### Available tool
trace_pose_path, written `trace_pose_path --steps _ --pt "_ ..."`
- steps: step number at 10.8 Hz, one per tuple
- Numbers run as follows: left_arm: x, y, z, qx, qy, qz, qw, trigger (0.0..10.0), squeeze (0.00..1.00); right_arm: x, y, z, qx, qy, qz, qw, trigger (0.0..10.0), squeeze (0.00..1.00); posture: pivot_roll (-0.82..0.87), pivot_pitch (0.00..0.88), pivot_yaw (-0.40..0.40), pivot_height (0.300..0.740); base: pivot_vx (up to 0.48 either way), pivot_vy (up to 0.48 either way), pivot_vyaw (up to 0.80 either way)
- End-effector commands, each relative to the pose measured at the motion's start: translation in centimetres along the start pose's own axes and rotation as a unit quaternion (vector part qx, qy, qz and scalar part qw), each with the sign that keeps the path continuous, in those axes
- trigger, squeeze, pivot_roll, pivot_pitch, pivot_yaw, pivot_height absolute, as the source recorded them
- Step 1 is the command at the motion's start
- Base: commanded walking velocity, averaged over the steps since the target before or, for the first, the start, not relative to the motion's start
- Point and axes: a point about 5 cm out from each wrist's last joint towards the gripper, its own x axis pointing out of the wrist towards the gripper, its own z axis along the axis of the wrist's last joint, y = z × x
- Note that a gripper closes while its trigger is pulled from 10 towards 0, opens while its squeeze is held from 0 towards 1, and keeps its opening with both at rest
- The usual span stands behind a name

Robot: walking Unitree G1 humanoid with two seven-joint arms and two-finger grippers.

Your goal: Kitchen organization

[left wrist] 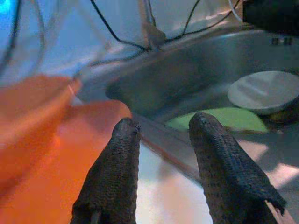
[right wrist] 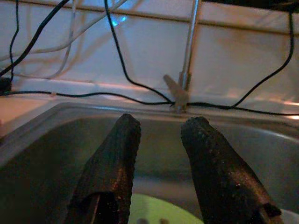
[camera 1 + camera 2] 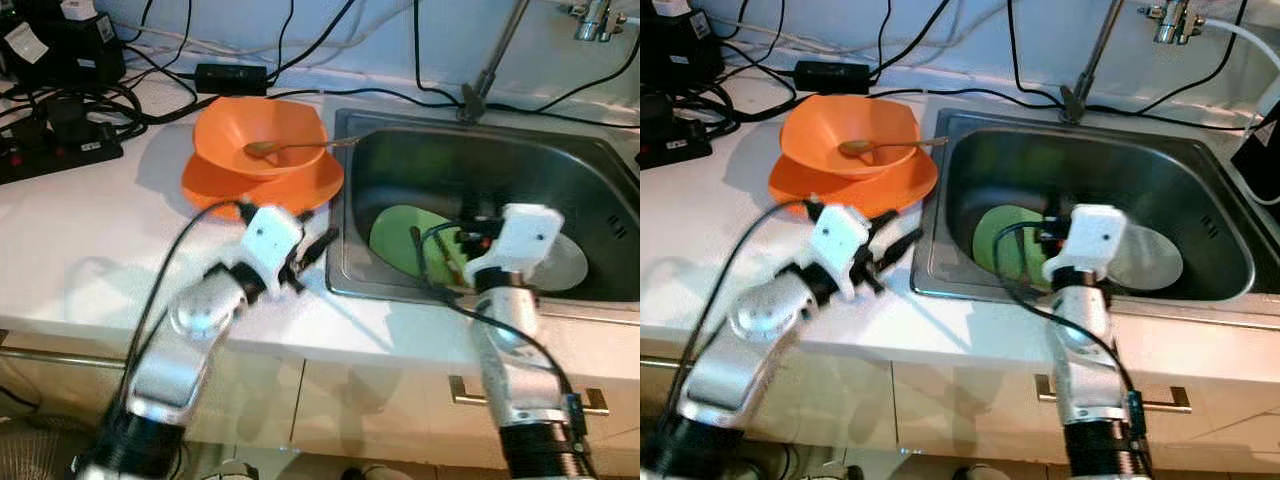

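both grippers parted and empty at the sink's edge

the left gripper (image 1: 161,140) hovers low over the white counter (image 3: 90,240), its two black fingers spread with a clear gap and nothing between them. just beyond its fingertips, on the side away from the sink, sits the orange plate (image 3: 215,180) with the orange bowl (image 3: 262,130) stacked on it, and a spoon (image 3: 285,148) lies across the bowl with its handle reaching toward the steel sink (image 3: 345,275). the sink's rim runs right ahead of those fingertips.

the right gripper (image 2: 159,140) hangs over the near edge of the sink, pointing into the basin toward the back wall, fingers likewise apart and holding nothing. below and just ahead of it, on the sink floor, lies a green plate (image 3: 400,235); beside that, further to the gripper's right, a pale grey plate (image 3: 570,265). whether the two plates overlap i can't tell.

straight beyond the right gripper, past the basin, a thin metal rod (image 2: 189,46) rises against the wall. black cables (image 3: 150,75) trail over the counter behind the bowl, along with a black power strip (image 3: 55,150).
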Motion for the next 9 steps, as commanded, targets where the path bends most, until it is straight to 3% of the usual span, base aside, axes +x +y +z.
trace_pose_path --steps 1,2,3,6,9 --pt "0.6 0.1 0.8 0.035 -0.01 -0.002 0.999 10.0 0.0 -0.1 0.0 0.2 -0.002 0.002 -0.003 1.0 10.0 0.0 0.01 0.066 -0.066 0.74 0.0 0.0 0.0" --pt "1.9 1.0 2.8 0.114 -0.028 -0.002 0.993 10.0 0.0 -0.3 0.9 0.1 0.007 0.007 0.003 1.0 10.0 0.0 0.01 0.062 -0.063 0.74 0.0 0.0 0.0" --pt "2.9 1.1 3.8 0.151 -0.037 -0.008 0.988 10.0 0.0 -0.4 1.2 -0.1 0.011 0.01 0.005 1.0 10.0 0.0 0.01 0.062 -0.063 0.74 0.0 0.0 0.0" --pt "6.0 0.4 3.5 0.213 -0.024 -0.031 0.976 10.0 0.0 -0.4 1.7 -0.1 0.015 0.013 0.007 1.0 10.0 0.0 -0.01 0.048 -0.052 0.74 0.0 0.0 0.0" --pt "8.6 0.8 3.8 0.31 0.001 -0.004 0.951 10.0 0.0 -0.6 1.5 -0.1 0.016 0.016 -0.005 1.0 10.0 0.0 -0.02 0.05 -0.048 0.74 0.0 0.0 0.0"
